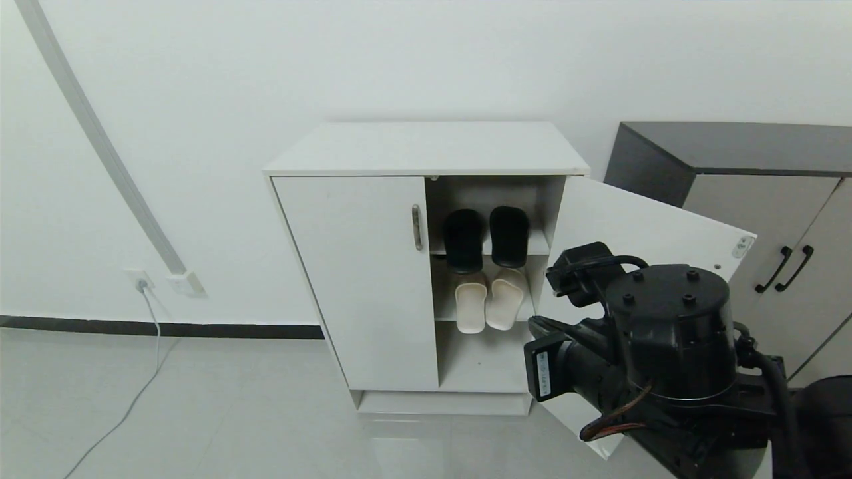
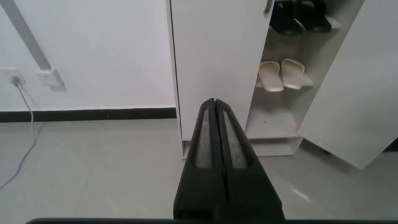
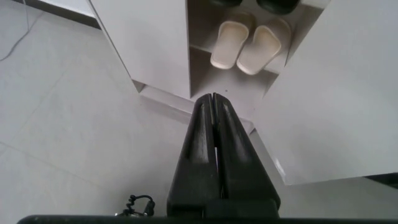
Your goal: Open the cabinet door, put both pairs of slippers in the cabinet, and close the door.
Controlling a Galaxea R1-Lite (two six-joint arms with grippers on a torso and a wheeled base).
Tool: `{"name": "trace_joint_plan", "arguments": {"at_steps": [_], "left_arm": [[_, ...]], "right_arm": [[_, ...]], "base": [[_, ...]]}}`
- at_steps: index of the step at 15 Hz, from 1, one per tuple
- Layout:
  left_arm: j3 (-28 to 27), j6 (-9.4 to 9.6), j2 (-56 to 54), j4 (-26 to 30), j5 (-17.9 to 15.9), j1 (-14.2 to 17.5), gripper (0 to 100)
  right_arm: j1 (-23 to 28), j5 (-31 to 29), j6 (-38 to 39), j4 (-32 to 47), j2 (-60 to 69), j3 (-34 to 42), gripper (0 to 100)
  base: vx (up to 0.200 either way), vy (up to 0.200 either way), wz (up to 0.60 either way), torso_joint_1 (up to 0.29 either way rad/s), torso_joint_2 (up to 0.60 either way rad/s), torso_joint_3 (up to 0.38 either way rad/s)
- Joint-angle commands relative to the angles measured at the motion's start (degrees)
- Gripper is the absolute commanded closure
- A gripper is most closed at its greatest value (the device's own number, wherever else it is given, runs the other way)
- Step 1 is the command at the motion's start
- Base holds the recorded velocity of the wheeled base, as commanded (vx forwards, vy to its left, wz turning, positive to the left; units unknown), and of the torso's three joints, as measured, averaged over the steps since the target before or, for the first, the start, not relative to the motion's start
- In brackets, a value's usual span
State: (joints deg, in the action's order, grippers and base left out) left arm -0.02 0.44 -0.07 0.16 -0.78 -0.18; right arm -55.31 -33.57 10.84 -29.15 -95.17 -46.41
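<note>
The white cabinet [image 1: 426, 150] stands against the wall with its right door [image 1: 639, 233] swung open and its left door [image 1: 359, 279] closed. Black slippers [image 1: 486, 238] lie on the upper shelf and white slippers [image 1: 489, 301] on the shelf below; the white slippers [image 2: 283, 74] [image 3: 245, 45] show in both wrist views too. My left gripper [image 2: 214, 106] is shut and empty, held back over the floor in front of the closed door. My right gripper [image 3: 214, 99] is shut and empty, low before the cabinet base beside the open door [image 3: 336, 93].
A dark-topped grey cabinet [image 1: 745, 173] with black handles stands to the right, just behind the open door. A wall socket with a cable [image 1: 143, 286] and a slanted wall trunking are on the left. Bare tiled floor lies before the cabinet.
</note>
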Motion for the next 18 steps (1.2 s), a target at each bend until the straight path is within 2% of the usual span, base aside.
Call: {"name": "trace_joint_plan", "arguments": {"at_steps": [1, 15, 18], "left_arm": [[0.02, 0.0, 0.07, 0.02, -0.01, 0.01, 100], [-0.06, 0.0, 0.07, 0.02, -0.01, 0.01, 100], [0.02, 0.0, 0.07, 0.02, -0.01, 0.01, 100]], "right_arm": [[0.03, -0.09, -0.03, -0.03, -0.01, 0.0, 100], [0.46, 0.44, 0.06, -0.03, -0.1, 0.53, 100], [0.46, 0.53, 0.06, -0.03, -0.1, 0.62, 100]], "base": [[0.0, 0.0, 0.0, 0.183, -0.49, -0.31], [0.0, 0.0, 0.0, 0.235, -0.55, -0.323], [0.0, 0.0, 0.0, 0.17, -0.37, -0.199]]}}
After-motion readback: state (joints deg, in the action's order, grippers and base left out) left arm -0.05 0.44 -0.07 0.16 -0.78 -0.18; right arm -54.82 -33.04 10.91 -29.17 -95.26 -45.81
